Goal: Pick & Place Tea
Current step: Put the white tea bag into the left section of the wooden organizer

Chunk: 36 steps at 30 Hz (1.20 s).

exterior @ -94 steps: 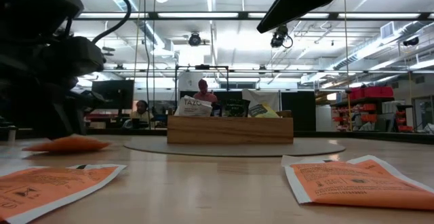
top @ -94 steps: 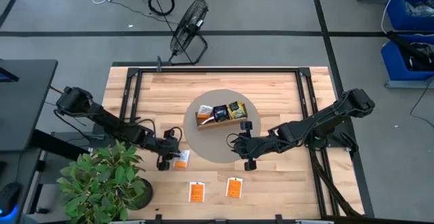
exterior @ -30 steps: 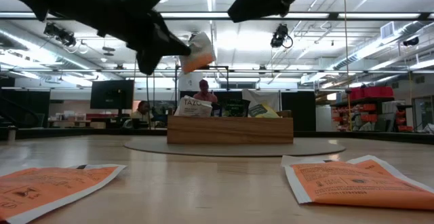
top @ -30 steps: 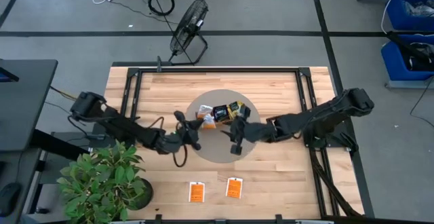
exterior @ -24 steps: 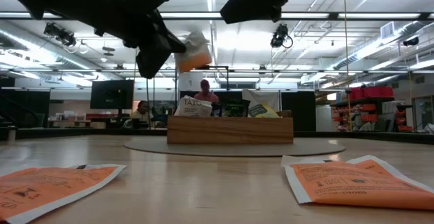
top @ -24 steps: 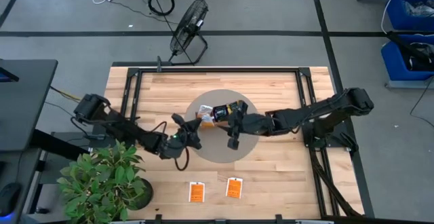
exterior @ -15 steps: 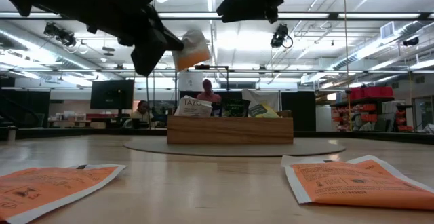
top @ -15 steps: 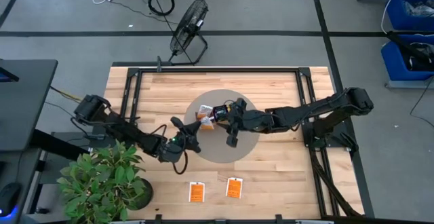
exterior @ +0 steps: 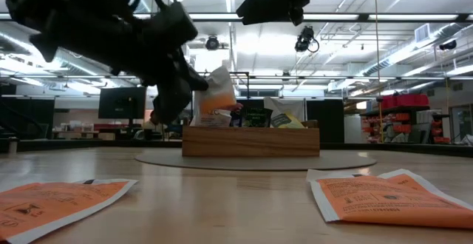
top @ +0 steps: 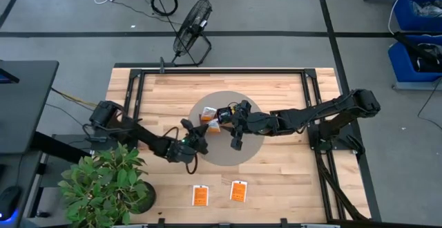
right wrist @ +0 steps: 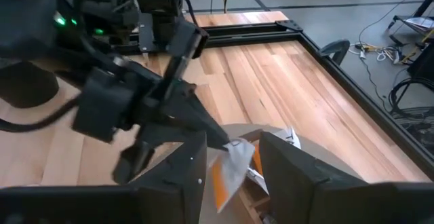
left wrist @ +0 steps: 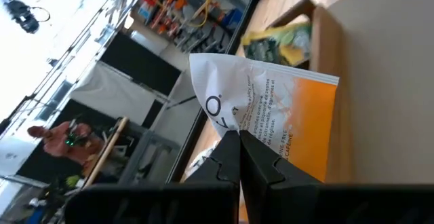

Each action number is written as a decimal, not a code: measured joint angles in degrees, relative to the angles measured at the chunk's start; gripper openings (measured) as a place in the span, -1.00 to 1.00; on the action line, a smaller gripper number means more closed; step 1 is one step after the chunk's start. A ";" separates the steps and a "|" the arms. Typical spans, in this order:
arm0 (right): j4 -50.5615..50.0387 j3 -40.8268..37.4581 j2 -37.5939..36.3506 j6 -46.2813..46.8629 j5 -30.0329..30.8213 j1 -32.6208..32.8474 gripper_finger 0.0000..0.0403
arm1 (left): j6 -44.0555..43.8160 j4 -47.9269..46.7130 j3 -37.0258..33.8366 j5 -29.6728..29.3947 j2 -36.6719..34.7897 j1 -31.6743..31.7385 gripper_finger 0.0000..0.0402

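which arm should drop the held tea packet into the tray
Left. Its gripper is shut on the orange-and-white packet, right by the wooden tray. The right gripper hovers nearby with open jaws, holding nothing.

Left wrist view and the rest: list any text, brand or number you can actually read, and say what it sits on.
"CAFFEINE FREE", partly legible, on the white-and-orange tea packet pinched in the left gripper.
Other small print on that packet: too blurred to read.
Black markings on the two orange packets lying flat on the table, low view: unreadable.
Packets standing in the wooden tray: print too small to read.
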 joint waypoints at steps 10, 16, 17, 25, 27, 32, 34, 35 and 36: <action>-0.31 0.00 0.00 -0.02 0.00 0.00 -0.28 | 2.25 -0.24 0.02 -1.54 2.19 5.01 -0.99; -1.05 0.00 0.00 -0.03 0.00 0.00 -0.28 | 5.00 -0.32 0.01 -1.58 2.17 7.48 -0.99; -1.35 0.00 0.00 -0.04 0.00 0.00 -0.28 | 5.66 -0.30 0.02 -1.59 2.17 7.68 -0.99; -2.54 0.00 0.02 -0.02 -0.02 0.00 -0.28 | 7.58 -0.47 0.02 -1.59 2.17 7.66 -0.99; -2.54 0.00 0.02 -0.02 -0.02 0.00 -0.28 | 7.58 -0.67 0.02 -1.56 2.17 7.31 -0.99; -2.51 0.00 0.02 -0.02 -0.02 0.00 -0.28 | 5.96 -2.88 0.00 -0.22 2.17 6.39 -0.99; -2.52 0.00 0.02 -0.02 -0.02 0.00 -0.28 | 4.69 -3.78 0.00 -0.06 2.17 6.15 -0.99; -2.49 0.00 0.02 -0.02 -0.02 0.00 -0.28 | 4.34 -4.12 0.00 -0.06 2.17 6.15 -0.99; -2.46 0.00 0.02 -0.02 -0.02 0.00 -0.28 | 4.25 -4.48 0.00 -0.07 2.17 6.18 -0.99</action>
